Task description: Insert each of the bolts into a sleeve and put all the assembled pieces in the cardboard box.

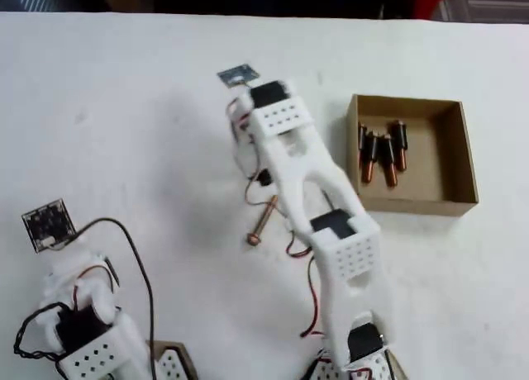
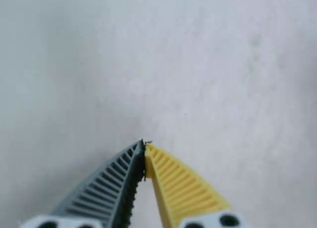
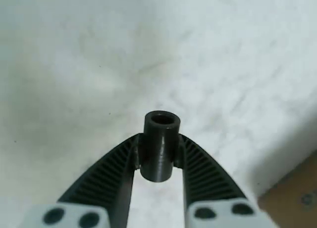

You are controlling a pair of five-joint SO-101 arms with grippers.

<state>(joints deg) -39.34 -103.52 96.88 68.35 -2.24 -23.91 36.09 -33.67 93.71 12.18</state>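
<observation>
Cardboard box (image 3: 293,200) cropped to one corner by right wrist pic edge; left arm (image 1: 91,347) base cut off at btm of high pic.

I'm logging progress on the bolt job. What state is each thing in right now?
Left gripper: shut, empty.
Right gripper: shut on the sleeve.
Sleeve: clamped across its sides, bore empty.
Bolt: loose, lying flat on the table, no sleeve on it.
Cardboard box: open-topped, holding assembled pieces.
Assembled pieces: lying together inside the box.

table (image 1: 132,124) left open | right arm (image 1: 302,169) across middle, bolt (image 1: 262,223) just beside | cardboard box (image 1: 417,202) right
</observation>
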